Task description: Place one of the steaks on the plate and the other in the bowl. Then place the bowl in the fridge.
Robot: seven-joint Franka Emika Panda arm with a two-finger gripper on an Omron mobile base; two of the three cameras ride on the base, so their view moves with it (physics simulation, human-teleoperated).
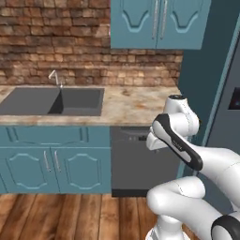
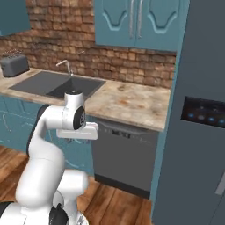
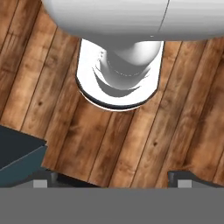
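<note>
The tall dark grey-blue fridge with its black panel of blue lights stands to the right of the counter, and only part of its front is in view; the last step, setting the bowl inside, is by my judgement not yet begun. Beside it runs the mottled beige stone counter over teal cabinet fronts, with a dark grey dishwasher set under it; the stretch of counter in view carries no steak, plate or bowl, so where the task's things lie cannot be told from here, and nothing suggests either steak has been placed. Further left sits the dark grey double sink with a thin chrome tap behind it, and at the far left of the right base view a small grey toaster. The white arm is folded close over its base, hand pointing down at the brown plank floor; the two-finger gripper shows its dark tips well apart at the bottom corners of the hand view, so it is released and grasps nothing. I judge the whole task remains: finding the steaks, one to the plate, one to the bowl, then the bowl to the fridge.
</note>
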